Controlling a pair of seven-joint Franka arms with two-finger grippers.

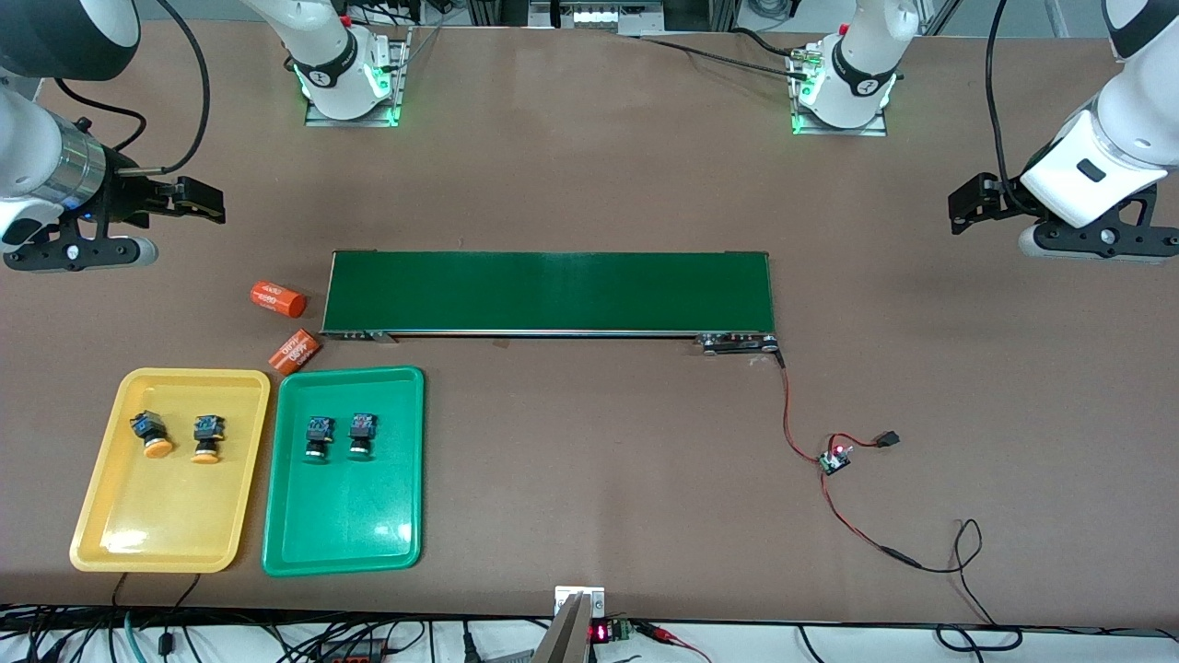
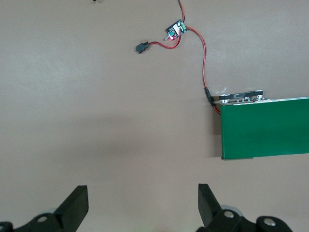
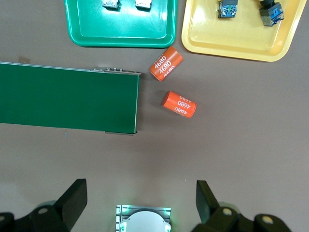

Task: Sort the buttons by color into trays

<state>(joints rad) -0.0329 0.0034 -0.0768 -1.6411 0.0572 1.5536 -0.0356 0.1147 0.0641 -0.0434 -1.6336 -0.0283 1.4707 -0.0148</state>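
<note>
On the desk (image 1: 589, 184), toward the right arm's end, yellow tray (image 1: 101, 516) holds 2 yellow-orange buttons (image 1: 155, 436), caps toward front cam. Green tray (image 1: 345, 525) just beside it holds 2 green buttons (image 1: 319, 438). Two orange cylinders (image 1: 277, 298), each printed "4680" in white, lie near the conveyor belt (image 1: 548, 292) end, w/ one touching green tray's corner. Left hand (image 2: 144, 205) waits wide open over bare desk; right hand (image 3: 141, 203) also wide open, holding nothing.
</note>
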